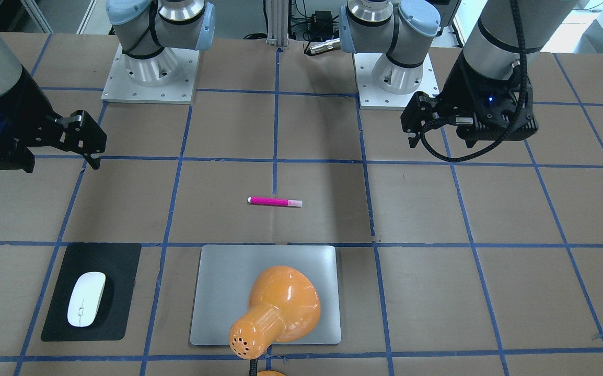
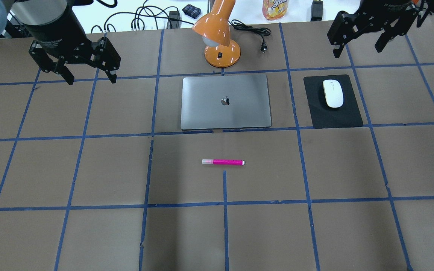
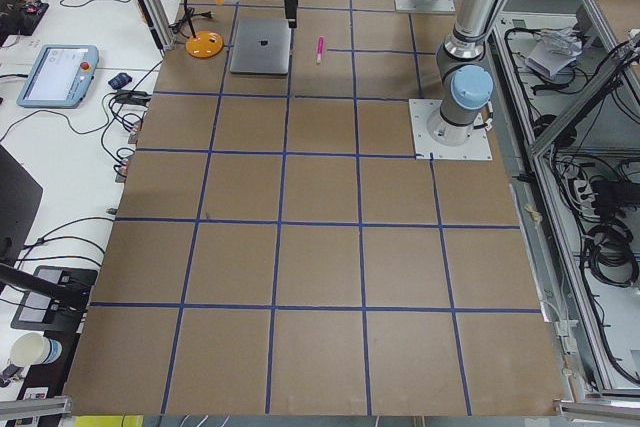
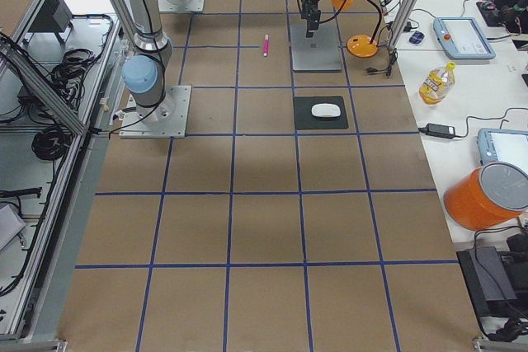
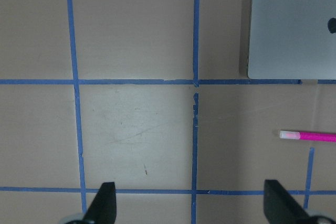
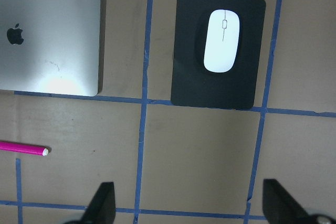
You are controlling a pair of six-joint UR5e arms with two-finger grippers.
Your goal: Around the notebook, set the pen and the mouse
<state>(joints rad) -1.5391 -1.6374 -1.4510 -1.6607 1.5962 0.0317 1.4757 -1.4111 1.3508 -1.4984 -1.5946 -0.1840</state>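
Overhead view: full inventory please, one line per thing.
notebook: 1, silver-grey, closed and flat, centre, far side
pen: 1, magenta with pale cap, lying on the robot's side of the notebook, apart from it
mouse: 1, white, on the mat
mat: 1, black, robot's right of the notebook, not touching it
lamp: 1, orange, base just beyond the notebook
bottle: 1, yellow, cut off at the top edge
left gripper: 1, black, open, empty, raised on the robot's left
right gripper: 1, black, open, empty, raised on the robot's right
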